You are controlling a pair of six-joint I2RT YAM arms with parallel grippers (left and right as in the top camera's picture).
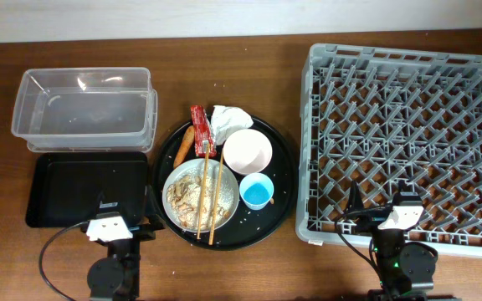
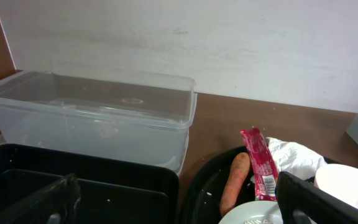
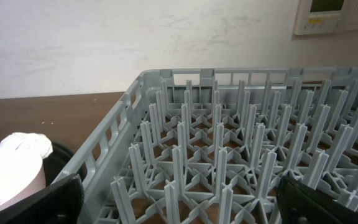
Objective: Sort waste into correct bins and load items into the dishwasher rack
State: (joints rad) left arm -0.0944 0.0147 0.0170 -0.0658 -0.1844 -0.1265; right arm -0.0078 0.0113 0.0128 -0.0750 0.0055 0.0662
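Tableware crowds a round black tray (image 1: 279,209): white bowl (image 1: 248,150), blue cup (image 1: 256,193), wider dish (image 1: 178,177) with chopsticks (image 1: 210,188) across rice scraps (image 1: 187,201); napkin (image 1: 228,121), red wrapper (image 1: 202,130), orange piece (image 1: 184,146) behind. We find the left end effector (image 1: 117,220) spread, empty, by the black bin (image 1: 74,188); the right end effector (image 1: 382,212) spread at the near edge of the rack (image 1: 408,125).

Dark brown wooden tabletop (image 1: 224,58). Bearing at left a clear plastic tub (image 1: 82,113), with a black rectangular tray (image 1: 86,188) just beside it; centrally a round black tray (image 1: 283,180); at right a grey rack (image 1: 408,125).
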